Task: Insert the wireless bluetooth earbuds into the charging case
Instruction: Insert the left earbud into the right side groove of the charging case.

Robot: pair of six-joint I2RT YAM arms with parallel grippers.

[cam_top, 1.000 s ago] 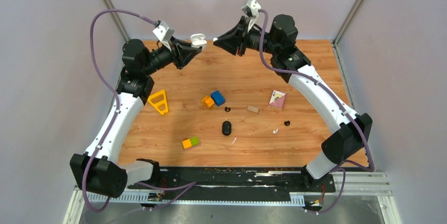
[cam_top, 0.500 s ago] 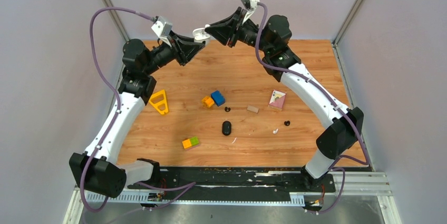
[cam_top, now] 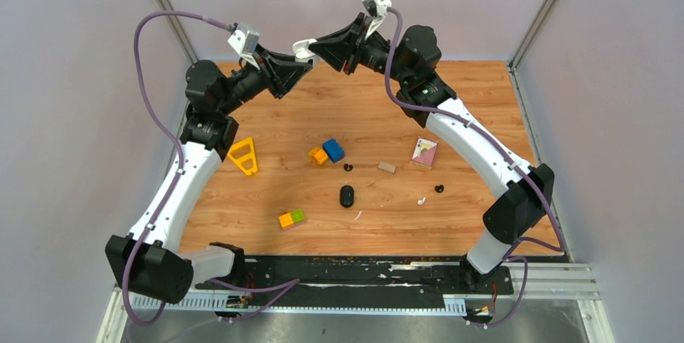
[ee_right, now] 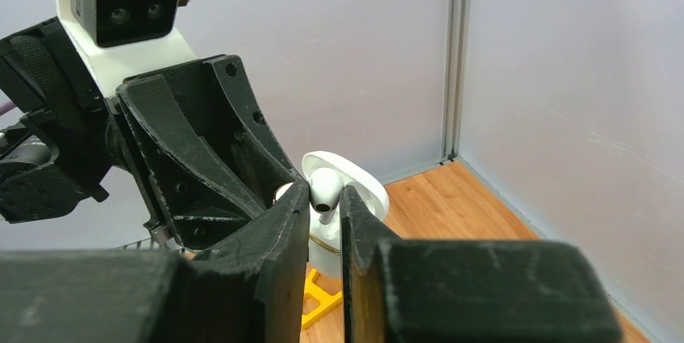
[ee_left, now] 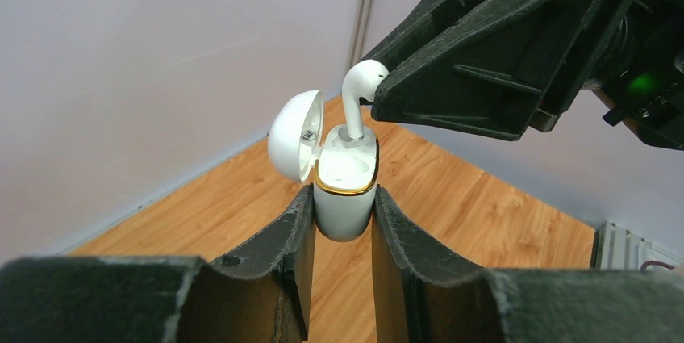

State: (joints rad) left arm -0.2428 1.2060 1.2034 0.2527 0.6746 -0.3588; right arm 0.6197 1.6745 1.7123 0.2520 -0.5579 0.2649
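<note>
Wooden table (cam_top: 242, 214) nearest the arm bases holds a loose white earbud (cam_top: 420, 199) and two black earbuds (cam_top: 439, 189) among toy blocks (cam_top: 327, 151). Farther back, in the air, the left gripper (ee_left: 344, 202) clamps a white charging case (ee_left: 347, 169), lid (ee_left: 290, 133) flipped open, while the right gripper (ee_right: 325, 202) pinches a second white earbud (ee_left: 360, 83), its stem tip in a socket (ee_left: 348, 140) mouth. Seating appears under way; next likely needs a straight push, then release.

a robot lab cell: plain grey wall panels (cam_top: 72, 77) in aluminium framing (cam_top: 165, 6) enclose a wooden table (cam_top: 379, 109).
</note>
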